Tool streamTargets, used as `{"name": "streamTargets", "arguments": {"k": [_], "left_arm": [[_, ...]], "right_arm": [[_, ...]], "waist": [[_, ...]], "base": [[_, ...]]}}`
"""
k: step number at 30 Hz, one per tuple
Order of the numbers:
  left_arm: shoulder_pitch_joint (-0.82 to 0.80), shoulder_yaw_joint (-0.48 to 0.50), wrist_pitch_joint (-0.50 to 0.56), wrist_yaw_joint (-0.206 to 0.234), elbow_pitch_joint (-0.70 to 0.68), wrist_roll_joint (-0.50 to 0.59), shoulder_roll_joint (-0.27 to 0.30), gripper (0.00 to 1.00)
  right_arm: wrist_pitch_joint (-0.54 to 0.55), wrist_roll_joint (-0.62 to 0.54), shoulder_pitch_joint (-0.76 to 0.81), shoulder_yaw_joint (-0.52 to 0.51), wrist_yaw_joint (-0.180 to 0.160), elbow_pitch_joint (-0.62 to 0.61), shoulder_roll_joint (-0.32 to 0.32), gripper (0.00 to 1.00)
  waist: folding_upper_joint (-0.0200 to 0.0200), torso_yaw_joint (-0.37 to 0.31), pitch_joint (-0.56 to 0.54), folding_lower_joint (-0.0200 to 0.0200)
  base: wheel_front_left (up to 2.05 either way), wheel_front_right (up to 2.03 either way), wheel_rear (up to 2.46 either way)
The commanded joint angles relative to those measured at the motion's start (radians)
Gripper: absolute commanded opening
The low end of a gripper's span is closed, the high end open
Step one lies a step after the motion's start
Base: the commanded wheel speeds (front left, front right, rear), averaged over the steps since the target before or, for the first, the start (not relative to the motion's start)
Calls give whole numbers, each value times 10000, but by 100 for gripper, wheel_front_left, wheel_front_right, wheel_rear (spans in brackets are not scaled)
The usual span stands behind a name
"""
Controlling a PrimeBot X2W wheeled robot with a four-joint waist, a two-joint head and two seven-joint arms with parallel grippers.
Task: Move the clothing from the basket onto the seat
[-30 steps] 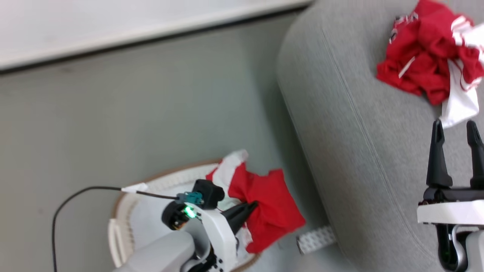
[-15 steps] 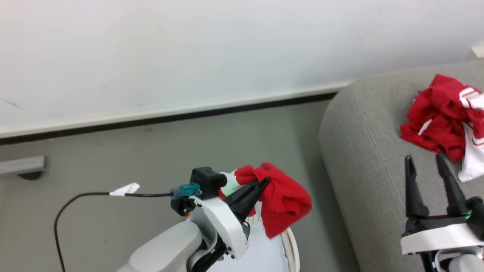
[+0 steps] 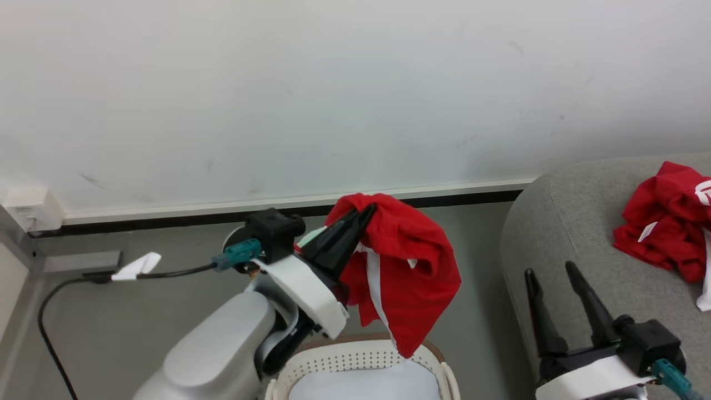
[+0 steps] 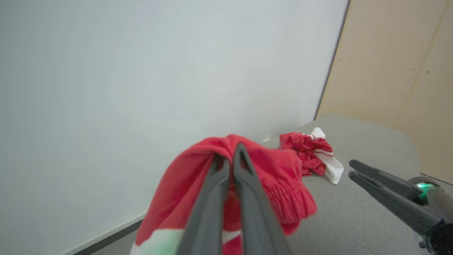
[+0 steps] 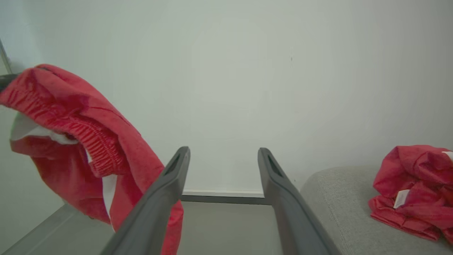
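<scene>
Clothing is in two places: one red garment (image 3: 408,283) with white trim hangs in the air from the left hand (image 3: 366,211), and a crumpled red pile (image 3: 664,230) rests on the grey sofa (image 3: 572,222). The left hand is clamped on a fold of the garment, fingers pressed together, and the cloth drapes over and down past them.

The head view gives the layout. The garment hangs over the basket (image 3: 355,358), its lower tip overlapping the far rim; I cannot tell whether it touches. A pale pad (image 3: 361,386) lies inside the basket. A black cable (image 3: 166,273) runs to the left wrist. The right hand (image 3: 549,269) is spread wide and empty, at the sofa's near rounded end, well apart from the pile.

The left wrist view adds the close grip: both fingers meet at the tips with ribbed red cloth bunched round them. It also shows a white piece at the pile's edge, a beige panel (image 4: 389,63) behind the sofa and a green light (image 4: 423,185) on the right hand.

The right wrist view shows bare wall (image 5: 226,88) between its parted fingers, with the garment's gathered waistband to one side and a small white tag (image 5: 400,198) on the pile to the other.
</scene>
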Motion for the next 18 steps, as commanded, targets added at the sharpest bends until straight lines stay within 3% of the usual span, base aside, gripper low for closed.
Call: {"name": "streamTargets", "arguments": {"k": [1, 18], "left_arm": [[-190, 150, -6, 5, -109, 192, 73, 0], [-287, 743, -6, 91, -490, 519, 138, 0]], "right_arm": [[-22, 103, 152, 223, -24, 39, 50, 100], [-22, -3, -101, 1280, -23, 225, 114, 100]], "waist": [[0, 87, -58, 2], [0, 451, -90, 2]], "base": [[0, 0, 0], [0, 0, 0]]}}
